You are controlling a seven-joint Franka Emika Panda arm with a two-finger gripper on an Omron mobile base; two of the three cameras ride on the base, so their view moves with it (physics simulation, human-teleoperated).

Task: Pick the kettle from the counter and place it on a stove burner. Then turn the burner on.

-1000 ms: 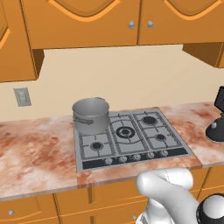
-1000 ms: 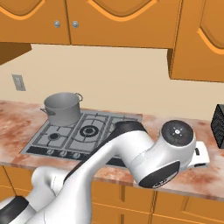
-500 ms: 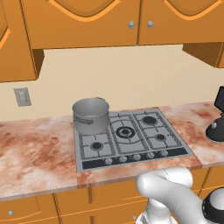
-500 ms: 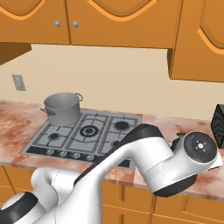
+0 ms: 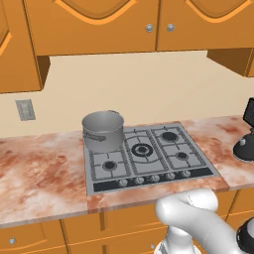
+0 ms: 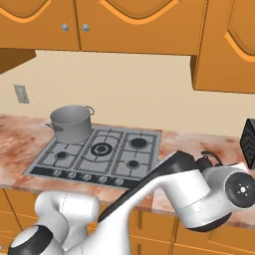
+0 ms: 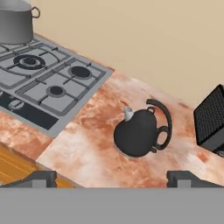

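The small black kettle (image 7: 140,131) stands upright on the marbled counter (image 7: 87,153), right of the cooktop, its arched handle toward the dark box. My gripper (image 7: 112,179) is open, short of the kettle and apart from it, with its fingertips (image 7: 40,177) wide to either side. In the left base view the kettle (image 5: 245,149) sits at the right edge. From the right base view my arm hides most of the kettle (image 6: 209,160). The nearest small stove burner (image 7: 56,91) is bare; the same stove burner (image 5: 182,155) lies front right on the cooktop.
A big grey steel pot (image 5: 102,130) occupies the back left burner. A black box (image 7: 212,117) stands on the counter just behind and right of the kettle. A row of knobs (image 5: 155,177) lines the cooktop's front edge. Wall cabinets hang overhead.
My arm has swung further right across the right base view, toward the kettle's end of the counter, and hides less of it. Kettle, pot and jaws stay as they were.
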